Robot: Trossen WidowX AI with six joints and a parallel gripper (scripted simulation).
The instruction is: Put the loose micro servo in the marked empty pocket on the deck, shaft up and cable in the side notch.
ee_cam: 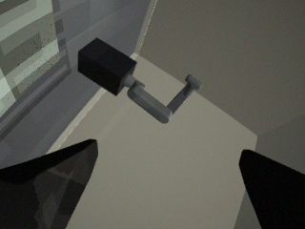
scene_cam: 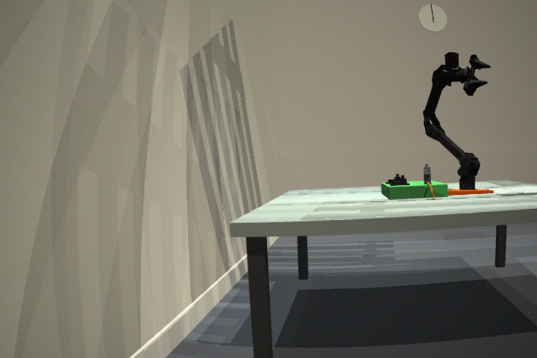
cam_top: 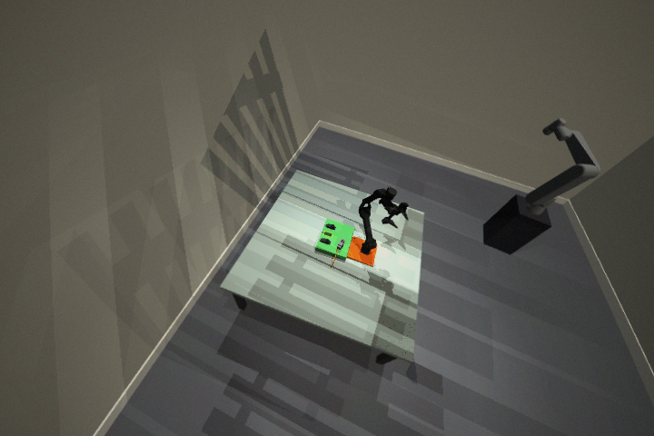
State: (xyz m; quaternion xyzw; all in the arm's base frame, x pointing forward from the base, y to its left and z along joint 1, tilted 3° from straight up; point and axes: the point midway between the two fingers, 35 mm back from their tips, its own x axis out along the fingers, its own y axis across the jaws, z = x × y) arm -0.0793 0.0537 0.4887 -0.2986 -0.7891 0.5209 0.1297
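Hovering high above the table (scene_cam: 362, 212), well beyond the deck (scene_cam: 412, 189): gripper (scene_cam: 476, 75), spread, empty.

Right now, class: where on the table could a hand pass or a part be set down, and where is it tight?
Free: the wide stretch of table in front of the green deck. Tight: the deck top, with seated servos and the upright servo, and the orange base plate alongside. The open gripper is high above.

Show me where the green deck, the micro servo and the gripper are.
green deck (scene_cam: 404, 190): exterior view, on its front side wall.
micro servo (scene_cam: 426, 174): exterior view, on its upright grey body.
gripper (scene_cam: 480, 74): exterior view, midway between the tips of its open fingers, raised high above the table.
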